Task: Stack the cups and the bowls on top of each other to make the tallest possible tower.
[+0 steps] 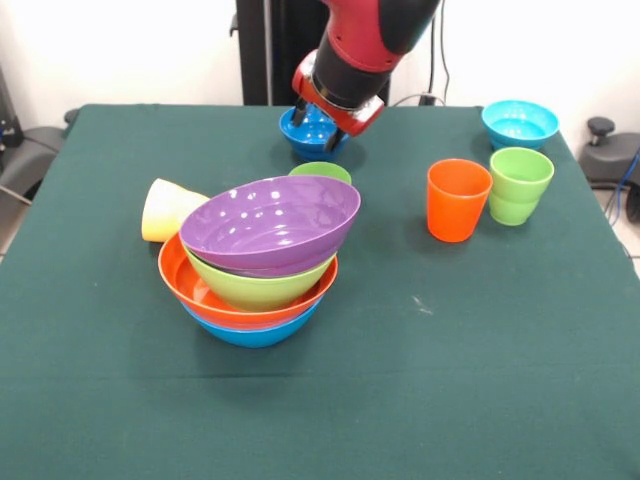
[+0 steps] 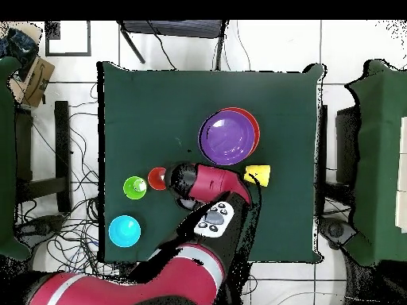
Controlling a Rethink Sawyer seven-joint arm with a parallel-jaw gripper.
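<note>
We see the gripper point(image 1: 318, 128) above the dark blue bowl point(image 1: 308, 130), behind the tower point(image 1: 258, 258); its fingers are spread open.

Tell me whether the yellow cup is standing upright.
No. In the front view the yellow cup lies on its side on the table, beside the stacked bowls.

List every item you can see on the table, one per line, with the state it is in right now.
Tower: four bowls nested, purple top bowl tilted.
Yellow cup: on its side beside the tower.
Orange cup: upright.
Light green cup: upright.
Turquoise bowl: upright, alone.
Dark blue bowl: upright, under the pincer.
</note>
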